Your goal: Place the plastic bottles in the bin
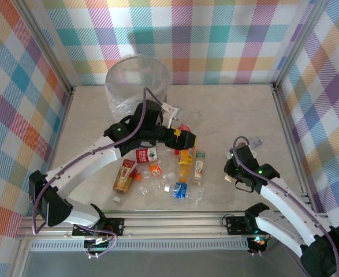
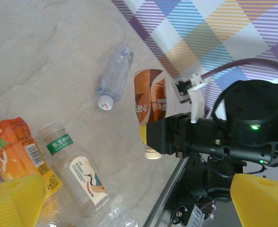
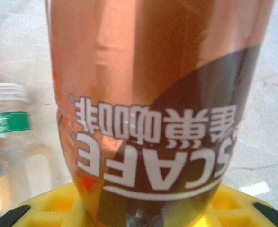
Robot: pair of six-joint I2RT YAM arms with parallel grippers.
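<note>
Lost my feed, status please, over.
Left pincer open over bottle pile. Right pincer shut on brown coffee bottle. Left arm lies between it and the bin.

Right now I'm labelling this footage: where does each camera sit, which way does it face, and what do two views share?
Top external: above and behind the arms, looking down on the table, bin and plastic bottles; left arm and right arm show.
Left wrist: on the left arm, facing rightward across the table; left claw's open fingers at the bottom corners, right claw holding the brown bottle.
Right wrist: on the right arm, close against that bottle; its fingers along the bottom.
Shared: both wrist views show the brown bottle.
</note>
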